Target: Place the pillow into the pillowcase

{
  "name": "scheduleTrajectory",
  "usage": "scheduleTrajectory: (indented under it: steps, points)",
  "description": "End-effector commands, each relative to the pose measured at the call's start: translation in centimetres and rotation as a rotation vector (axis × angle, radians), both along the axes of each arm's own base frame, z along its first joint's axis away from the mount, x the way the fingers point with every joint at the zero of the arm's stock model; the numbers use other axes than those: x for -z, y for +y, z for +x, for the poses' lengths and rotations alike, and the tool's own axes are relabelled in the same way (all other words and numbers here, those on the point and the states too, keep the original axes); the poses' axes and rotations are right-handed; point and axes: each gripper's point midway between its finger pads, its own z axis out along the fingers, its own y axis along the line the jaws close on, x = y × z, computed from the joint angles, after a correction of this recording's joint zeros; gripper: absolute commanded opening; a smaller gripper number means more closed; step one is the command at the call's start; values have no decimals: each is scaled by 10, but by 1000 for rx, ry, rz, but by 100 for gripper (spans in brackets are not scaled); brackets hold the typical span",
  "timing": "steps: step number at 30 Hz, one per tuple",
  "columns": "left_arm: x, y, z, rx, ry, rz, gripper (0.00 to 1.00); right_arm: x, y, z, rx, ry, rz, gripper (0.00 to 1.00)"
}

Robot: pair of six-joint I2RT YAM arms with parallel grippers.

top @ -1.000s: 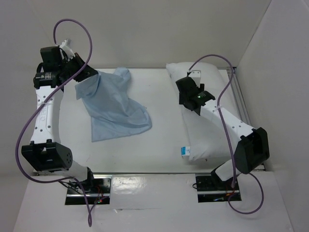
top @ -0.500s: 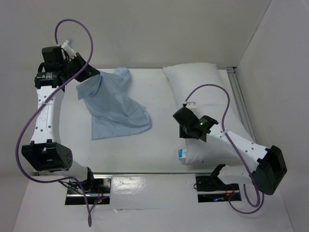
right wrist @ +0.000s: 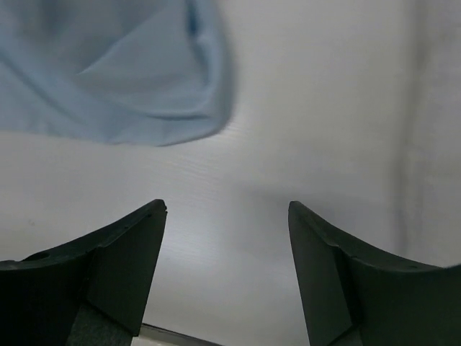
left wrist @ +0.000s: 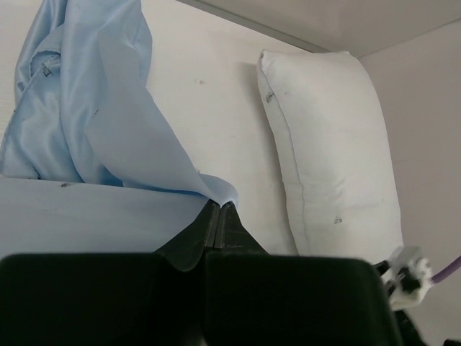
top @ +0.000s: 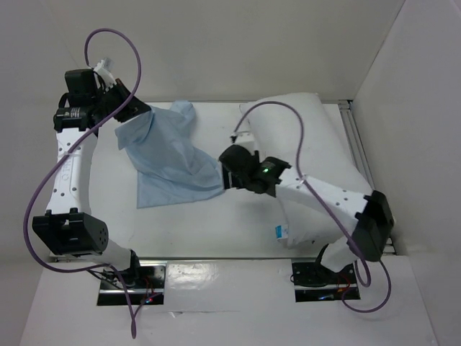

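**Left arm pinching pillowcase, right arm open over bare table, pillow outside the case**

Left side: the left gripper (top: 134, 115) is at the far left corner of the table (top: 216, 225). Its fingers are closed together on an edge of the pillowcase (top: 171, 155). In the left wrist view the two black fingertips (left wrist: 210, 216) meet with no gap, and light blue cloth (left wrist: 94, 108) is nipped at the point where they meet. From that pinch the fabric spreads right and toward the near edge. It is wrinkled and folded over itself, and its lower part lies flat on the table. A purple cable (top: 109, 34) loops above this arm.

Centre: the right gripper (top: 229, 173) reaches across from the right base and sits just beside the pillowcase's right-hand edge. In the right wrist view its jaws stand wide apart (right wrist: 227, 207) with nothing between them but white table surface. A rounded fold of the blue cloth (right wrist: 108, 72) lies ahead and to the left of the fingers, not touching them.

Right side: the pillow (top: 320, 137) lies lengthwise along the right part of the table, far end to near end, fully outside the pillowcase and apart from it. The right arm crosses over it. Its blue-and-white tag (top: 279, 232) shows at the near left corner. The left wrist view shows part of the pillow (left wrist: 324, 158), plump, with faint dark specks. In the right wrist view it is only a blurred pale strip at the right edge.
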Motion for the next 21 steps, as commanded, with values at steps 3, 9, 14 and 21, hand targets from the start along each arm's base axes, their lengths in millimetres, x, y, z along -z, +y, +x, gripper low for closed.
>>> scheduleTrajectory:
  steps: [3,9,14,21]
  points:
    - [-28,6,5,-51,-81,36,0,8,130,-22,-399,-101,33,84]
    - [-6,21,19,-99,-5,75,0,50,215,-3,-564,-170,40,87]
    - [1,21,23,-98,14,74,0,101,248,26,-578,-183,-84,89]
    - [3,27,22,-111,21,85,0,142,262,42,-592,-149,-95,81]
